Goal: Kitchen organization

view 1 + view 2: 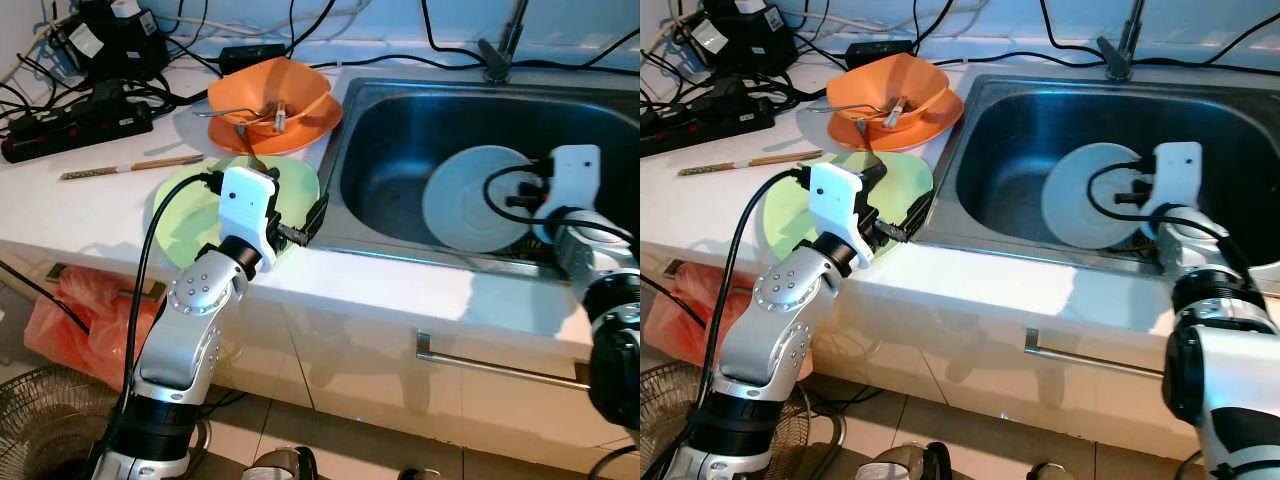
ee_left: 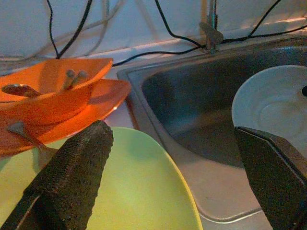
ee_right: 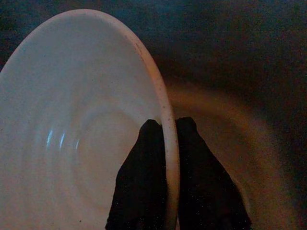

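Progress looks early: right gripper (image 3: 165, 143) clamps the round white plate's (image 1: 470, 200) rim inside the steel sink (image 1: 400, 120); left gripper (image 2: 168, 163), fingers apart, hovers over the flat green plate (image 2: 139, 191); orange dishes (image 1: 272, 100) wait at its twelve o'clock.

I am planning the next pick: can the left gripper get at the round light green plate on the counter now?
Probably yes. The left gripper hovers open just over the round light green plate, one finger above its surface. Nothing lies between them; the orange dishes sit behind.

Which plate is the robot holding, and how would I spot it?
Look inside the steel sink on the right of the counter. The white plate is tilted up there, its rim pinched by the right gripper. It is the white one; the green plate and orange dishes sit on the counter.
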Available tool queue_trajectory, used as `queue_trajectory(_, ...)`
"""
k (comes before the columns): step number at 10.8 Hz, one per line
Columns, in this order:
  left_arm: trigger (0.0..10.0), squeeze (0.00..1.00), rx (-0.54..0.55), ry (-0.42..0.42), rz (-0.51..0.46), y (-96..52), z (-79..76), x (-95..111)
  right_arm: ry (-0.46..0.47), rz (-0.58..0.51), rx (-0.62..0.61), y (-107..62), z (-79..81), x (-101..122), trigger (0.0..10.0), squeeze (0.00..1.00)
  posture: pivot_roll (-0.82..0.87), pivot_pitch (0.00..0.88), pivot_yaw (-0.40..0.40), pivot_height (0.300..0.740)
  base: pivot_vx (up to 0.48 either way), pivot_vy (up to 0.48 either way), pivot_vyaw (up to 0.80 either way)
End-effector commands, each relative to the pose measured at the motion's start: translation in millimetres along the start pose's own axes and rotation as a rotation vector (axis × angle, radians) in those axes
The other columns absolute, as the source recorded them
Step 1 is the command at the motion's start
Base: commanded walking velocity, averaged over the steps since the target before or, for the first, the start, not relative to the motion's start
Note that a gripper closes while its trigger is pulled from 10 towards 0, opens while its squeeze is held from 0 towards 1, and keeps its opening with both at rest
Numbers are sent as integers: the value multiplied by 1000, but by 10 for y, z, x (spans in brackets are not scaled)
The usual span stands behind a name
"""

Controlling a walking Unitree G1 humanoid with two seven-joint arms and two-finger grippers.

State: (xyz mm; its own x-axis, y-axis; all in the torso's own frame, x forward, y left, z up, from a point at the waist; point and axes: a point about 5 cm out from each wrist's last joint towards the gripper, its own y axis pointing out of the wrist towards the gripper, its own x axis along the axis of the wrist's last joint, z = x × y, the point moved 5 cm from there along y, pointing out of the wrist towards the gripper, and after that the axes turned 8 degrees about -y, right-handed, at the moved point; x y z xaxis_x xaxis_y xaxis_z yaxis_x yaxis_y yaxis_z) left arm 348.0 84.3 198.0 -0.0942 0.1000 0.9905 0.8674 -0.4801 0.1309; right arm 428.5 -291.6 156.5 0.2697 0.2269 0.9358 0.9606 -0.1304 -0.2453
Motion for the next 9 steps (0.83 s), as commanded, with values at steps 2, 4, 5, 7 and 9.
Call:
queue_trajectory(2,10000,0,-18,-8,20,-48,-39,-9,-48,-13,-58,-19,-162,65,10000,0,133,119,116,740,0,0,0)
queue_trajectory(4,10000,0,-42,-17,40,-74,-93,-38,-68,31,-90,-52,-279,-37,10000,0,137,120,119,740,0,0,0)
queue_trajectory(5,10000,0,-71,-28,65,-79,-129,-65,-92,62,-92,-66,-296,-121,10000,0,139,119,119,740,0,0,0)
queue_trajectory(7,10000,0,-195,-41,132,-108,-292,-137,-124,99,-73,-73,-270,-213,10000,0,142,121,115,740,0,0,0)
queue_trajectory(9,10000,0,-269,-23,184,-176,-402,-244,-108,96,-36,-60,-200,-209,10000,1000,139,123,118,740,0,0,0)
